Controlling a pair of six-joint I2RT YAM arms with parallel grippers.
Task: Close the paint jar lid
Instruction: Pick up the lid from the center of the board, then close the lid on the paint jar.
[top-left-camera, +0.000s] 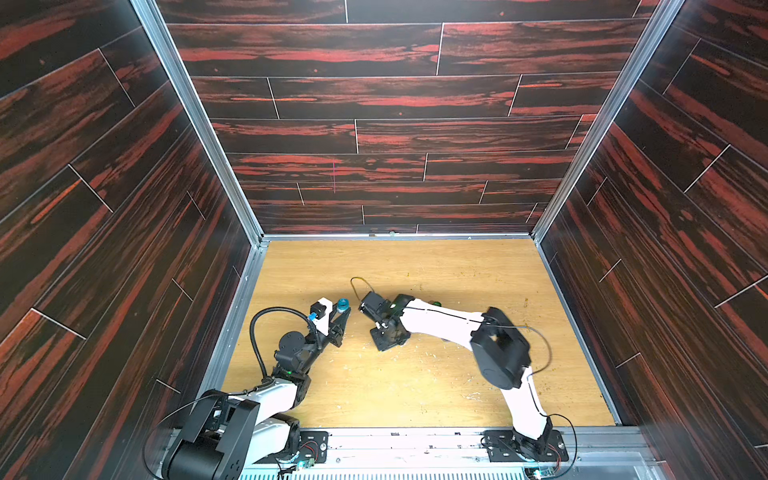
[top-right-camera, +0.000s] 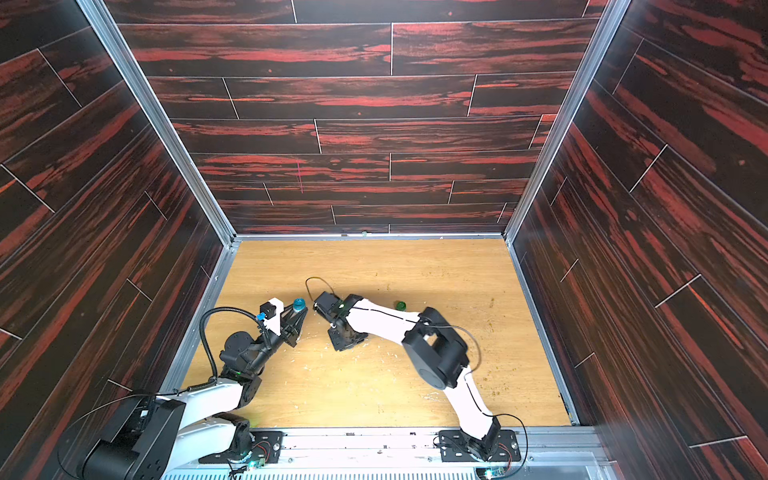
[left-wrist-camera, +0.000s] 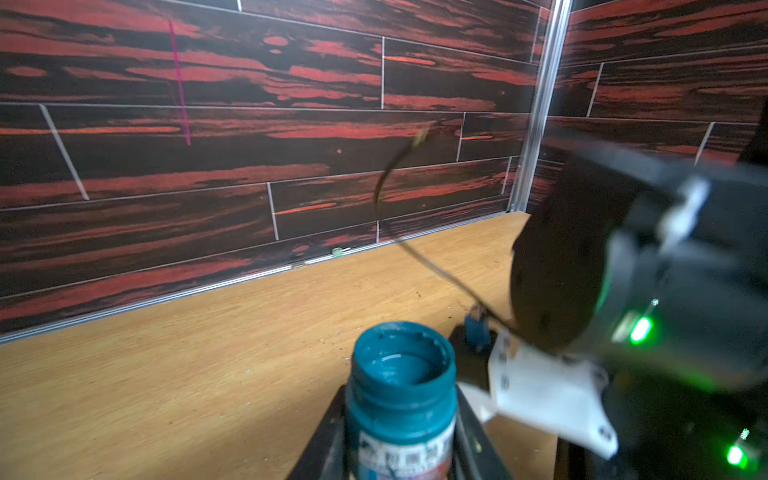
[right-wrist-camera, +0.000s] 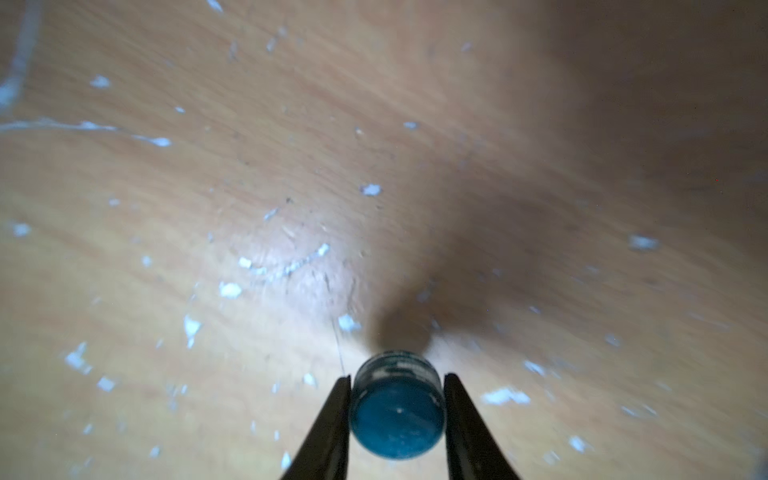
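Note:
The paint jar (left-wrist-camera: 401, 386) is small and teal, with a printed label and an open mouth showing wet teal paint. My left gripper (left-wrist-camera: 401, 401) is shut on its body and holds it upright. Both top views show the jar (top-left-camera: 343, 305) (top-right-camera: 299, 304) at the tip of the left arm, left of the table's middle. The round blue lid (right-wrist-camera: 397, 415) sits between the black fingers of my right gripper (right-wrist-camera: 397, 380), which is shut on its sides close to the tabletop. In the top views the right wrist (top-left-camera: 382, 322) hides the lid, a short way right of the jar.
A small green object (top-right-camera: 400, 306) lies on the wooden table (top-left-camera: 457, 382) behind the right forearm. White flecks and scratches cover the tabletop. A tiny pale item (left-wrist-camera: 336, 250) rests at the foot of the back wall. Dark red panelled walls enclose three sides.

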